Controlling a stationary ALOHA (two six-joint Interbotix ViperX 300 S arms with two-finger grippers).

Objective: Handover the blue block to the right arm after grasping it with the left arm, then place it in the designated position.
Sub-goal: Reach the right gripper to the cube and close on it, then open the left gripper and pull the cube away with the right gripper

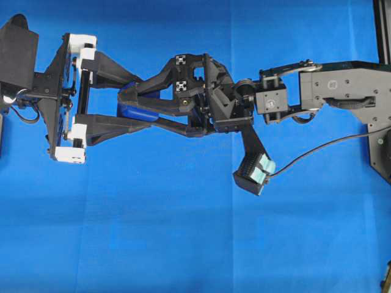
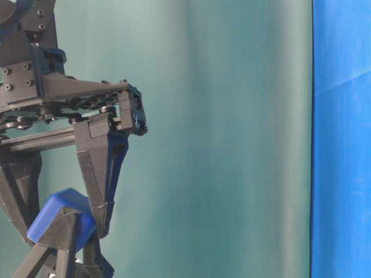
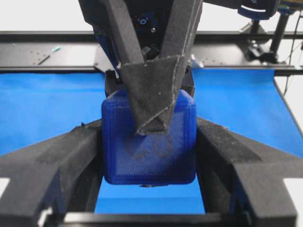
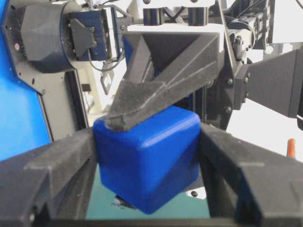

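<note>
From overhead we see the blue block (image 1: 135,112) in mid-air, with the left gripper (image 1: 149,104) and right gripper (image 1: 131,105) both clamped on it. Each wrist view shows fingers pressing on the block. Release by the left and placing remain.

Blue block (image 4: 149,161) pinched between right gripper (image 4: 149,163) fingers — left gripper (image 4: 142,106) finger pressed across its top (tilted).

No readable text, label, brand, number or sign shows in any of the views.
</note>
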